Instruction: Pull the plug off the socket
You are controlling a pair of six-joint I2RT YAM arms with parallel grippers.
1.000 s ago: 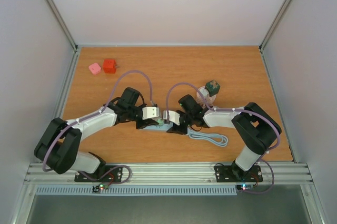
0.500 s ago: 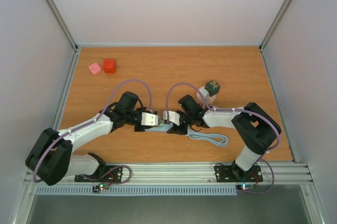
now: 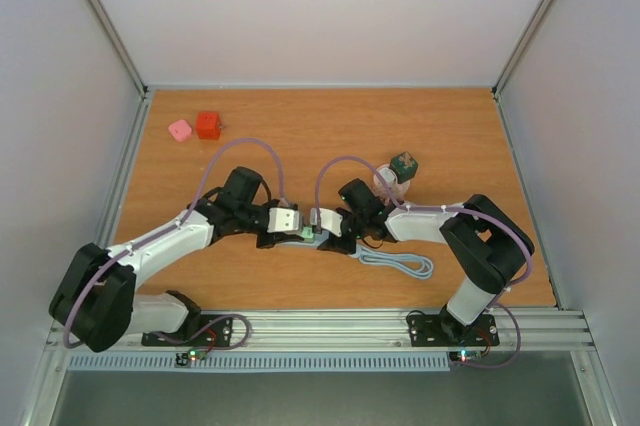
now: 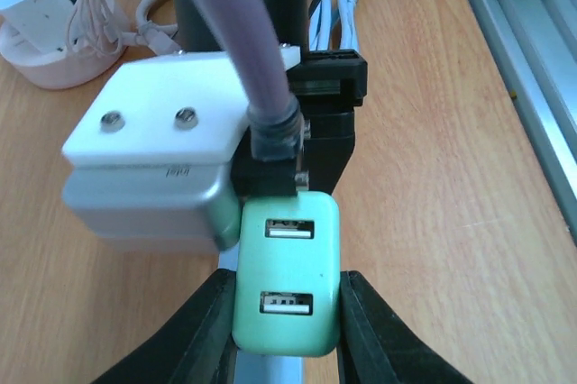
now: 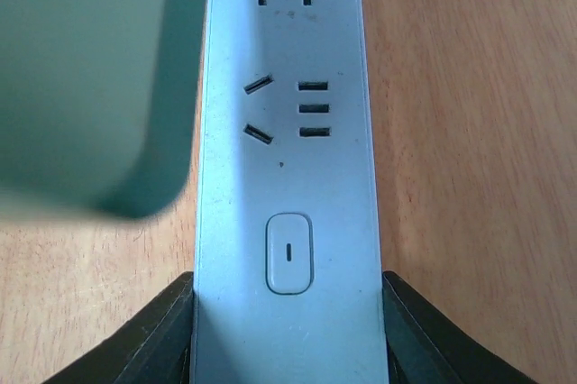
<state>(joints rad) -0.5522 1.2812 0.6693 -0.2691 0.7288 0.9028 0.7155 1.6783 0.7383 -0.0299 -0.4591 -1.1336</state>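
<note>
The mint-green plug (image 4: 287, 267), a charger block with two USB ports on its face, is pinched at its sides between the black fingers (image 4: 209, 334) of the left gripper (image 4: 287, 307). It sits near the middle of the table (image 3: 450, 136), just over the pale socket strip (image 5: 287, 59). The right gripper (image 5: 287, 316) clamps that strip across its width beside the rocker switch (image 5: 288, 253), whose single stroke is the only legible mark. From the right wrist the plug is a green blur over the strip's left side, its prongs hidden, so whether they are clear of the slots cannot be told. Faint embossing on a grey block (image 4: 149, 204) beside the plug is unreadable
</note>
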